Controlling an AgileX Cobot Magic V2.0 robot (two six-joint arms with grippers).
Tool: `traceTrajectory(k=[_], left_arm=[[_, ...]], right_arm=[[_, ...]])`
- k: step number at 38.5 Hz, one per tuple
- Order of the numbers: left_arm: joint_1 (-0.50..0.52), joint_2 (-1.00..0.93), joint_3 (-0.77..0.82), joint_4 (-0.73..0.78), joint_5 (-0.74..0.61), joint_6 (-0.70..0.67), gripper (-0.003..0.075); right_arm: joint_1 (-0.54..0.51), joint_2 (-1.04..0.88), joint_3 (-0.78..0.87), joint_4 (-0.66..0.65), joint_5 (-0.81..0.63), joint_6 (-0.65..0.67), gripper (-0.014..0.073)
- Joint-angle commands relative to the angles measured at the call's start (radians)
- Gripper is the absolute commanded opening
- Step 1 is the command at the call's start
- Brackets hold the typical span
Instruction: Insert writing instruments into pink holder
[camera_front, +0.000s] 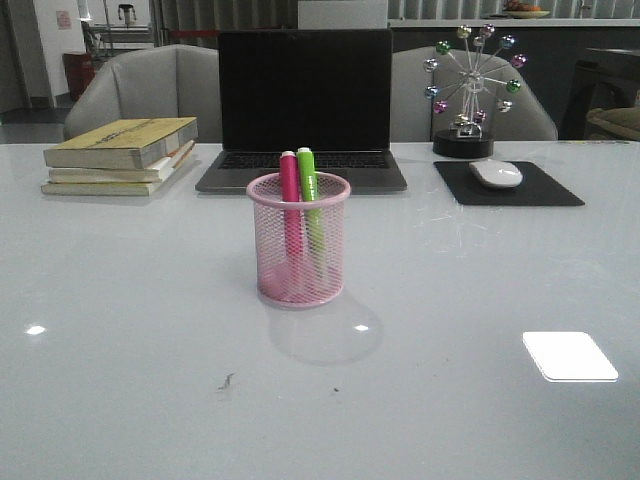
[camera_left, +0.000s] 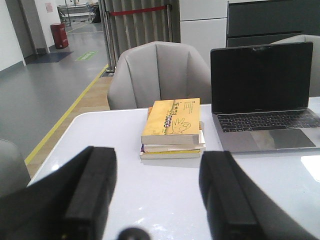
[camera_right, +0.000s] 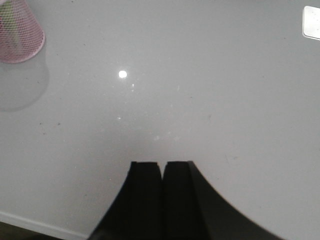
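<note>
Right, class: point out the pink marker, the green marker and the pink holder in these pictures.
pink marker (camera_front: 290, 200), front view, on its pink barrel above the rim.
green marker (camera_front: 308, 180), front view, on its green barrel above the rim.
pink holder (camera_front: 298, 265), front view, on its mesh wall.

I see bare desk (camera_front: 150, 330) all round the pink holder (camera_front: 298, 240); behind it the laptop (camera_front: 303, 105), stacked books (camera_front: 122, 155) and mouse (camera_front: 495, 173) crowd the far edge.
</note>
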Motion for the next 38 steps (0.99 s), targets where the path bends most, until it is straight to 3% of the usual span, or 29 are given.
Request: traceTrajectory(k=[1, 6, 10, 18, 29, 38], left_arm=[[0.004, 0.000, -0.028, -0.005, -0.073, -0.001, 0.0438], [0.004, 0.000, -0.028, -0.005, -0.073, -0.001, 0.0438], [0.004, 0.000, -0.028, -0.005, -0.073, -0.001, 0.0438], [0.004, 0.000, -0.028, -0.005, -0.073, -0.001, 0.0438], [0.004, 0.000, -0.028, -0.005, -0.073, -0.001, 0.0438], [0.004, 0.000, -0.028, -0.005, -0.073, -0.001, 0.0438]], right_arm=[[0.014, -0.027, -0.027, 0.016, -0.128, -0.001, 0.0059], [0.044, -0.118, -0.023, -0.003, -0.218, 0.016, 0.0059], [0.046, -0.248, 0.013, -0.098, -0.323, 0.086, 0.0059], [0.046, -0.469, 0.141, -0.222, -0.370, 0.251, 0.0059], [0.046, -0.715, 0.396, -0.221, -0.396, 0.307, 0.0059], [0.046, -0.786, 0.516, -0.221, -0.401, 0.307, 0.0059]])
